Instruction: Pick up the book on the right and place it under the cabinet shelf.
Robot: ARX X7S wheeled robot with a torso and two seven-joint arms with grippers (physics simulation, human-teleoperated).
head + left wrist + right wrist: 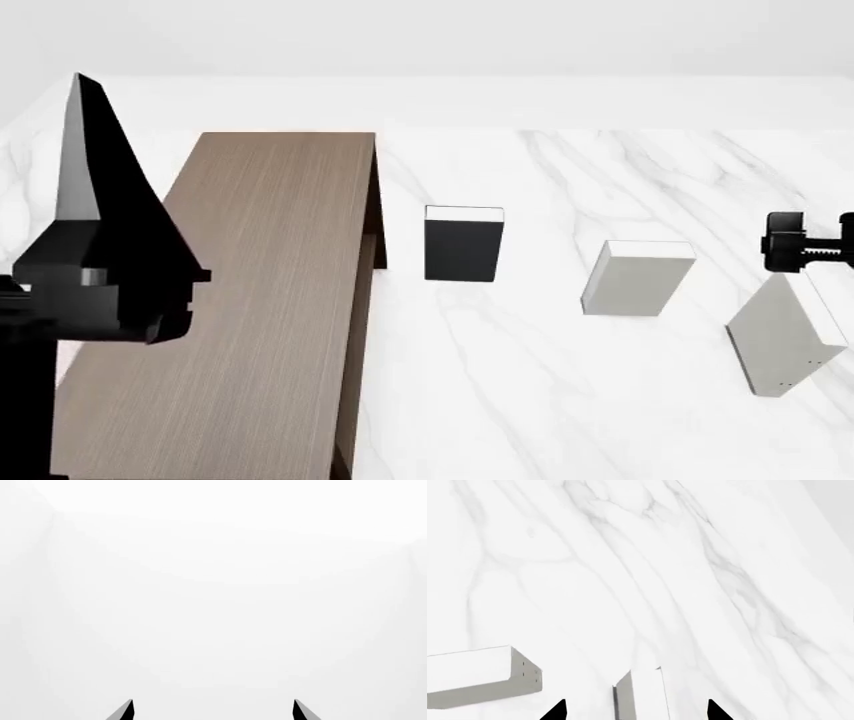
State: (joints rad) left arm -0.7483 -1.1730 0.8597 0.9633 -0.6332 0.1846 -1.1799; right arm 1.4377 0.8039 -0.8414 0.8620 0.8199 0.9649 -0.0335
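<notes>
Head view and right wrist view show right gripper (635, 711) behind book (644, 695).

Cabinet shelf (254, 300) lies along the left part of the marble table (534, 400), running from near edge toward the far side. Right of its far end stands the black book (463, 243). Further right, the boxier book (637, 278). Rightmost and nearer, the thin book (783, 335). Right gripper (801, 240) sits just behind it. Left gripper (100, 250) hangs over the cabinet's left side.
</notes>
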